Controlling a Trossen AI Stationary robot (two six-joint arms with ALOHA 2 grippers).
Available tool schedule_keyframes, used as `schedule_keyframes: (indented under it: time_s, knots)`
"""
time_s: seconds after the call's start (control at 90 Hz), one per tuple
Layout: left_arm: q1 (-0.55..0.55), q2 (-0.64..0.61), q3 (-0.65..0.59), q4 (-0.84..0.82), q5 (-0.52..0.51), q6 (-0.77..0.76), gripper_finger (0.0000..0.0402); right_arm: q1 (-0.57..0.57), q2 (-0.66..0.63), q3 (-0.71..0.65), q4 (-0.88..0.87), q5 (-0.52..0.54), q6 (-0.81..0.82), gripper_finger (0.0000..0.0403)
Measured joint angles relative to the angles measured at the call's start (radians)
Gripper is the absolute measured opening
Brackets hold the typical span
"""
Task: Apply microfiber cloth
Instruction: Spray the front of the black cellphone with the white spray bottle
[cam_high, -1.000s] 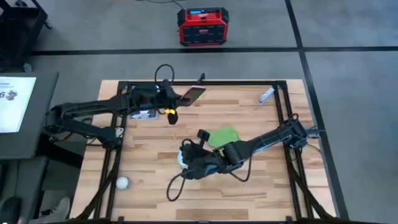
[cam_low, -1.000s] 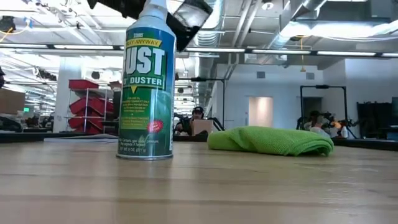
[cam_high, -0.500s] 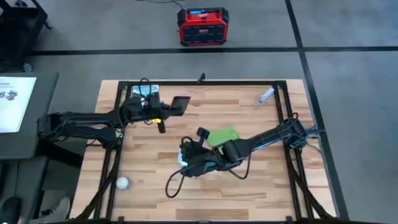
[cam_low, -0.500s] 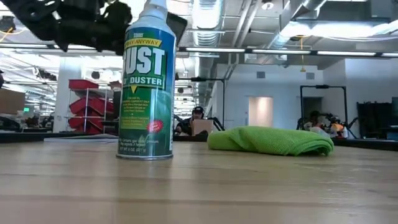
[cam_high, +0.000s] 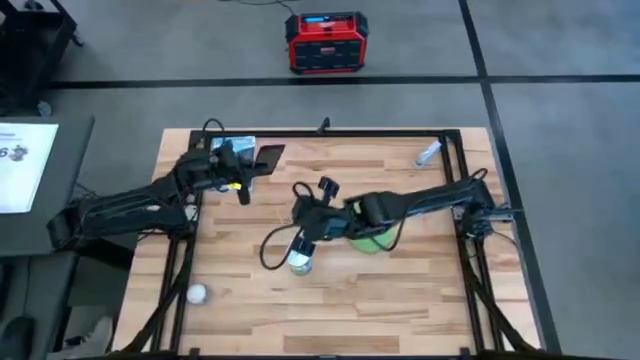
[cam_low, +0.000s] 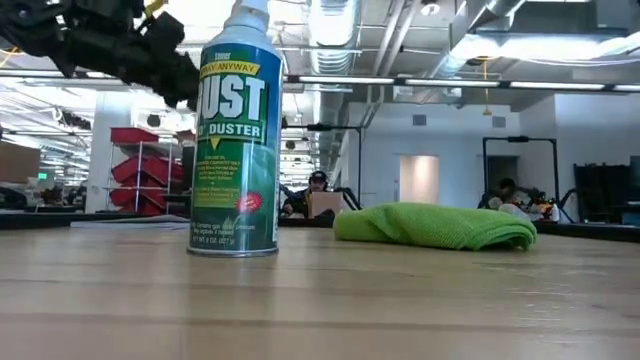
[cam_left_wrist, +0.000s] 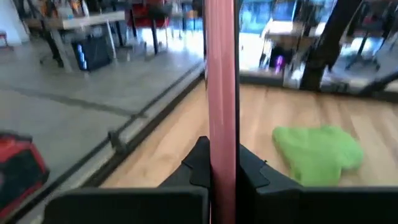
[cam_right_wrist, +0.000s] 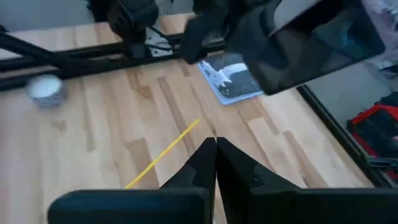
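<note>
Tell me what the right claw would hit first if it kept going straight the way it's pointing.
Probably the bare wooden table, since the shut right claw seems angled down at it. Farther along lies a flat packet; the phone, held aloft, looks off that line. Depth is unclear.

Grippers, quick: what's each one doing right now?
Left gripper: shut on the phone, held edge-on.
Right gripper: shut, empty, raised above the table.

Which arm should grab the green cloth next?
Right, probably. The right gripper is empty, jaws shut, close beside the cloth. The left gripper is farther off, clamping the phone.
</note>
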Motion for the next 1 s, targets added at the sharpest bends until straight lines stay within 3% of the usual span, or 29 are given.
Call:
schedule_keyframes:
  time_s: [0.111,0.356,0.822,1.0]
  knots:
    - [0.01,0.002,-0.032,0.041,0.002,-0.001,0.0001,-0.005,0.007,0.061,-0.101,-0.074,0.039,0.0]
    - [0.04,0.003,-0.143,0.205,0.005,-0.024,0.0001,-0.007,0.013,0.074,-0.126,-0.144,0.048,0.0]
    - [0.061,0.003,-0.167,0.216,0.006,-0.062,0.0001,-0.028,0.058,0.017,-0.035,-0.287,0.034,0.0]
    - [0.06,0.003,-0.167,0.209,0.032,-0.072,0.0004,-0.033,0.078,0.018,-0.02,-0.29,0.033,0.0]
